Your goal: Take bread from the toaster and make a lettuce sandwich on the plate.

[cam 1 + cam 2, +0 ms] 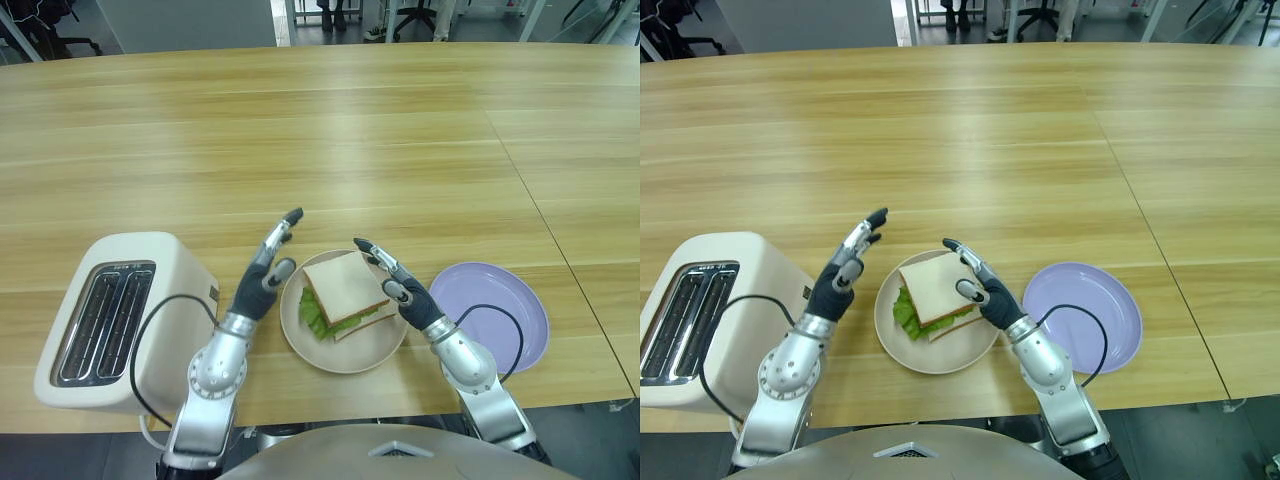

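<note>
Both arms rise from the bottom edge. Low in centre frame, the left hand and right hand face each other, fingers stretched out, holding nothing, tips leaning inward and upward.

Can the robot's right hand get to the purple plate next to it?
Probably yes. The purple plate lies close beside the right hand, which is open at the edge of the sandwich, and nothing stands between them.
</note>
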`<state>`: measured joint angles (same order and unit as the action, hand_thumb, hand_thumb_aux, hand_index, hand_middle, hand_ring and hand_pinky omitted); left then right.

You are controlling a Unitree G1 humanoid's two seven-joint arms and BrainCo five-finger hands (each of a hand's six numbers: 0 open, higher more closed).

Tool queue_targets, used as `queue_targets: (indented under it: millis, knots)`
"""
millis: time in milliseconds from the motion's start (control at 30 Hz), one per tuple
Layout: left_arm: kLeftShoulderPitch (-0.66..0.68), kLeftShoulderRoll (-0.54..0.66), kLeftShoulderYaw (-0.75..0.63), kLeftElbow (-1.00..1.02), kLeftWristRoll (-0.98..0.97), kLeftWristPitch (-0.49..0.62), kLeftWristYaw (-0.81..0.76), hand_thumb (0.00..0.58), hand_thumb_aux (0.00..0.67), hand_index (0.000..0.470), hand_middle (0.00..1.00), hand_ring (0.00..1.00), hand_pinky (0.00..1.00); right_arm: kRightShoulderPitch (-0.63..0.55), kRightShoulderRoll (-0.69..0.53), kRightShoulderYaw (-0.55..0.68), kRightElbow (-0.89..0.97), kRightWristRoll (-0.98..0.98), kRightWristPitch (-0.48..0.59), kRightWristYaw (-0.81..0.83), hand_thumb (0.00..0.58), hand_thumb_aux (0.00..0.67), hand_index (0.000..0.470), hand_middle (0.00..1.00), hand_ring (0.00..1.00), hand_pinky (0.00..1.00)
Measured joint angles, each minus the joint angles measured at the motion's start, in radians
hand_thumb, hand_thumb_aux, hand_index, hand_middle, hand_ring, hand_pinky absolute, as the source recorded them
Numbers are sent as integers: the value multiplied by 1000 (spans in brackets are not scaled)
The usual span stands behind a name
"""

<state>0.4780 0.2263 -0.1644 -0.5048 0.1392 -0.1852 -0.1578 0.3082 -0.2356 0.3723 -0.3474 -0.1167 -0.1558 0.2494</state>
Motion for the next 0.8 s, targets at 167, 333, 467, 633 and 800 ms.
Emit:
queue_targets:
  millis: [167,333,467,633,800]
  knots:
    - [130,5,-36,-3,-9,-72,-10,487,402,276,1000,1000,1000,49,-19,-26,-22,93,45,46,501,423,290,0,0,0]
    - [209,18,-69,3,-39,-127,-35,580,670,460,1000,1000,1000,88,-87,-38,-24,151,57,123,580,670,460,1000,1000,1000]
    - [259,57,-68,41,-78,-146,-70,580,670,460,1000,1000,1000,119,-139,-63,-17,212,56,191,580,670,460,1000,1000,1000]
    - [280,93,-75,54,-134,-173,-127,580,670,460,1000,1000,1000,163,-179,-50,-16,265,56,283,580,670,460,1000,1000,1000]
    - [300,140,-110,98,-178,-186,-201,580,670,460,1000,1000,1000,175,-212,-22,-16,294,67,357,580,670,460,1000,1000,1000]
